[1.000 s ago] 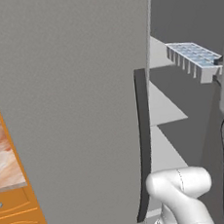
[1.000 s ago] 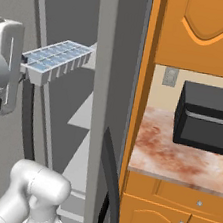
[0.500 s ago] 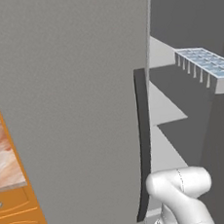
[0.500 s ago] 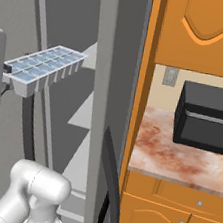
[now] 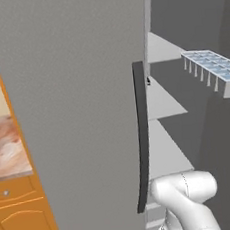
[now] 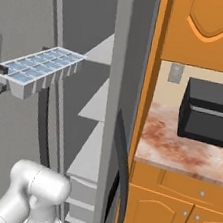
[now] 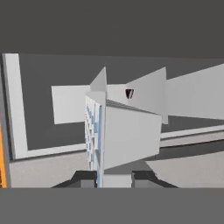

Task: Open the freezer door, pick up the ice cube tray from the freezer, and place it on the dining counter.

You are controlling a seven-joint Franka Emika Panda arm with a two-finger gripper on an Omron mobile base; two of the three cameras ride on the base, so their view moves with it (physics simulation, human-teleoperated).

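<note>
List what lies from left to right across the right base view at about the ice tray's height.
ice cube tray → grey shelves inside the open freezer → grey fridge door seen edge-on → wall outlet → black microwave

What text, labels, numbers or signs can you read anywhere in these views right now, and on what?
None: no readable words, numbers or signs anywhere.
Ice cube tray: plain, no markings.
Black microwave: front blank, no brand or digits visible.
Dark panel on the freezer door: seen edge-on, nothing legible.
Wall plate above the counter: blank.
</note>
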